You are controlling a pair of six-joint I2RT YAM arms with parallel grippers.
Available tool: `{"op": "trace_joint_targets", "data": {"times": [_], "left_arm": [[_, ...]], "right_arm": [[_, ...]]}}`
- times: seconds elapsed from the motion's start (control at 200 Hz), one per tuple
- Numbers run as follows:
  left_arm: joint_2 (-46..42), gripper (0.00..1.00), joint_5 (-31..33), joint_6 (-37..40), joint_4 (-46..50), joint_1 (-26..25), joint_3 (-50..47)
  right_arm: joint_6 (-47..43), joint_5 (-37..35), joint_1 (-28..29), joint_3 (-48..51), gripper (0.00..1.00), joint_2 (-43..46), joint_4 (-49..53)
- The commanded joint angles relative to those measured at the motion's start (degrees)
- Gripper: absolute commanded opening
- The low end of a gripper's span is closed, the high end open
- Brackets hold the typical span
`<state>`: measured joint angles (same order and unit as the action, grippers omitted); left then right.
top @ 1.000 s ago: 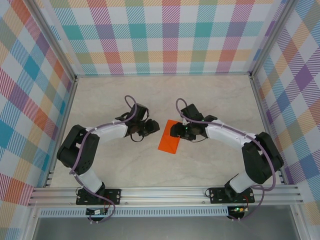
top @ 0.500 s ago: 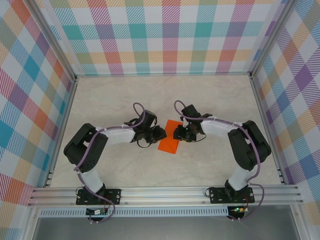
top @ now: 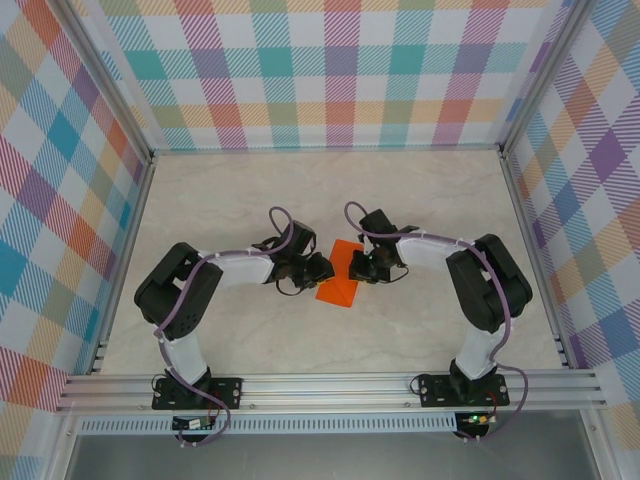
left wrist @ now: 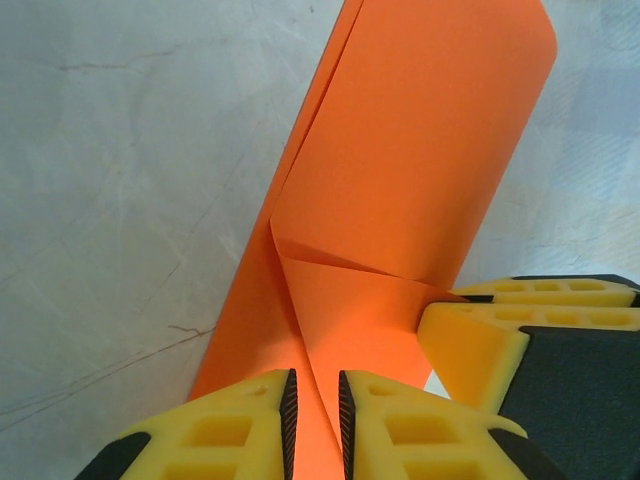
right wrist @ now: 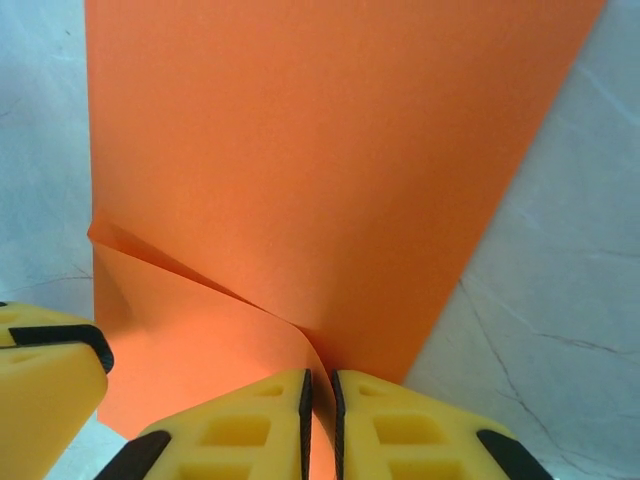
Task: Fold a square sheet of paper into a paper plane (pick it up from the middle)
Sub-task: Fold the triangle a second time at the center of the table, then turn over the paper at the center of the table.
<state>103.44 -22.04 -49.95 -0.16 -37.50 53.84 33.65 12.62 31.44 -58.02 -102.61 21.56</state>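
Left gripper point(left wrist: 313, 400) has jaws part open over, and right gripper point(right wrist: 320, 395) has jaws closing on, a raised flap of the square sheet of paper point(top: 336, 290), the rest flat on the surface point(top: 250, 200) ahead of them, I'd guess to pull a fold over

1. Left arm point(top: 235, 265), right arm point(top: 445, 255): white links, chunky black joints.
2. Purple cables point(top: 283, 222) looping along both.
3. Black base plates point(top: 197, 390) below.
4. Left claw point(left wrist: 315, 390), right claw point(right wrist: 320, 385): yellow fingers point(left wrist: 220, 435) with moulded cut-outs, black inner pads point(left wrist: 288, 400).
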Motion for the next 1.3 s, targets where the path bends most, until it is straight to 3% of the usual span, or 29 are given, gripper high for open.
{"op": "trace_joint_targets", "data": {"times": [0.0,0.28,0.77,0.905,1.06,1.295], "left_arm": [[1.2,0.20,-1.6,-0.4,0.2,-0.6,1.8],[2.4,0.22,-2.6,-0.6,-0.8,-0.6,2.6],[4.4,0.22,-2.4,0.0,-1.3,-0.6,3.9],[4.9,0.17,-3.0,1.1,-2.1,-0.6,4.5],[5.4,0.08,-2.0,3.5,-0.8,-0.6,5.7],[5.0,0.03,-0.6,7.0,1.5,-0.6,6.9]], "right_arm": [[0.1,-1.9,-0.4,-1.4,0.14,-0.8,2.0],[0.8,-1.6,-0.4,-0.9,0.06,0.1,1.4],[1.4,-1.7,-0.5,0.2,0.06,1.5,1.0],[1.7,-1.6,-0.5,0.6,0.07,2.7,1.0],[2.4,-5.7,-0.5,1.2,0.22,6.7,3.3],[4.3,-14.4,-0.5,5.1,0.50,16.1,6.4]]}}
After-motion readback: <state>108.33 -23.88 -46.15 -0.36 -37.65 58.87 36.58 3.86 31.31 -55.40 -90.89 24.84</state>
